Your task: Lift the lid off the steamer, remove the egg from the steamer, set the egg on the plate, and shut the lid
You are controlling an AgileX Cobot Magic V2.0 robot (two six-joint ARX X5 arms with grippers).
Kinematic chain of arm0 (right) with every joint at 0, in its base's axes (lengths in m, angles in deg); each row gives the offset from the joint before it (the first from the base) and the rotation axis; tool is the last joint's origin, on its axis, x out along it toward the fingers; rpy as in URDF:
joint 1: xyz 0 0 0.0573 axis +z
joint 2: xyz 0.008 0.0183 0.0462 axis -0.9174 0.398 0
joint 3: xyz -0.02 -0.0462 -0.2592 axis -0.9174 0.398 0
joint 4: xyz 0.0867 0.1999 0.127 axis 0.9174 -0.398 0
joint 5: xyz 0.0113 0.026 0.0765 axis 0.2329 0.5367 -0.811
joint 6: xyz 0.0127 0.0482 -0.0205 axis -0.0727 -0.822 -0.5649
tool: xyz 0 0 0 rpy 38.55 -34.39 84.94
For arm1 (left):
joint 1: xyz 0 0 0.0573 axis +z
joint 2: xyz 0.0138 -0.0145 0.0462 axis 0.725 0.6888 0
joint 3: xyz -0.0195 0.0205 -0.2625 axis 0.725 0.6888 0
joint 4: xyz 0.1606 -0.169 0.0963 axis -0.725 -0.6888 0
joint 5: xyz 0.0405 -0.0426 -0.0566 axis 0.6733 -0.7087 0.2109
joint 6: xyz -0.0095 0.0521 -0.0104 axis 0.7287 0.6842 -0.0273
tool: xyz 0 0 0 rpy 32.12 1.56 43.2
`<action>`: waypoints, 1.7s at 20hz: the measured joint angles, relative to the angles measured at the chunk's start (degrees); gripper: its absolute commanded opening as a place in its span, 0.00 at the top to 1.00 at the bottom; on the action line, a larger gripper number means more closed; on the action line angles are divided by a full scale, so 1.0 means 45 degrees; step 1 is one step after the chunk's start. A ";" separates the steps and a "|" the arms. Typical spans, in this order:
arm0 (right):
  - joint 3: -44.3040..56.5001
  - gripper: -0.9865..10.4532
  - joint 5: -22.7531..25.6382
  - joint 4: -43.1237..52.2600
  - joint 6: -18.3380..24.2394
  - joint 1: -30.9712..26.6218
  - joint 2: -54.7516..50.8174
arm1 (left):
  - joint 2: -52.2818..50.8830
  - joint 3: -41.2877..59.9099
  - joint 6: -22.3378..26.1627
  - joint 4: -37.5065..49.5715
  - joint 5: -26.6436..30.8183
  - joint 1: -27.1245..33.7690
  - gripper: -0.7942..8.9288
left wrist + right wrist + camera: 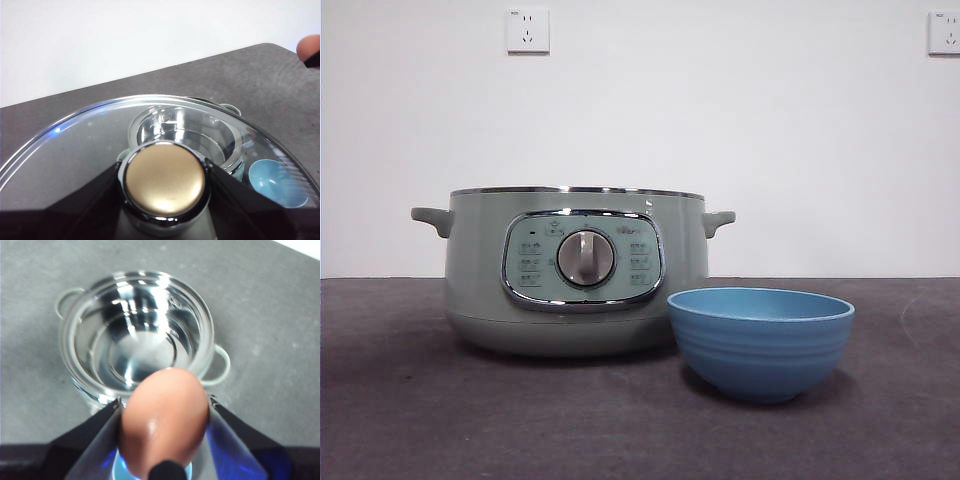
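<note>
**Lid and egg both held in the air near the open steamer**

A white wall with two sockets stands behind a dark grey table [410, 400]. On the table the steamer [570, 270] stands open, its chrome rim bare on top and its control dial facing the front camera. The plate [761, 340] stands just beside it, nearer to the camera, and nothing shows above its rim in the front view.

No arm is seen in the front view. In the left wrist view, the left gripper [164, 182] has its two black jaws pressed on both sides of the round knob of the lid [75, 150]; the lid is held in the air, and the steamer and the plate are seen below through it. In the right wrist view, the right gripper [164, 420] pinches the egg [164, 427] between its jaws, in front of the steamer.
</note>
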 measured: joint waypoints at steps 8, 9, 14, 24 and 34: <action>0.5357 0.93 -0.0670 0.2759 -0.0199 -0.0175 -0.0568 | 0.0000 0.0000 0.0000 -0.0024 -0.0291 0.0000 0.93; 0.6023 0.93 -0.0942 0.3419 -0.0316 -0.0170 -0.0559 | 0.0000 0.0000 0.0000 -0.0029 -0.0291 0.0000 0.93; 0.8616 0.93 -0.1234 0.5897 -0.0636 -0.0170 -0.0277 | 0.0000 0.0000 0.0005 -0.0146 -0.0291 0.0000 0.93; 0.8995 0.93 -0.1336 0.7281 -0.0685 -0.0160 0.2900 | 0.0000 0.0000 0.0010 -0.0534 -0.0291 0.0000 0.93; 0.9005 0.93 -0.1477 0.7426 -0.0680 -0.0151 0.3249 | 0.0000 0.0000 0.0005 -0.0597 -0.0291 0.0000 0.93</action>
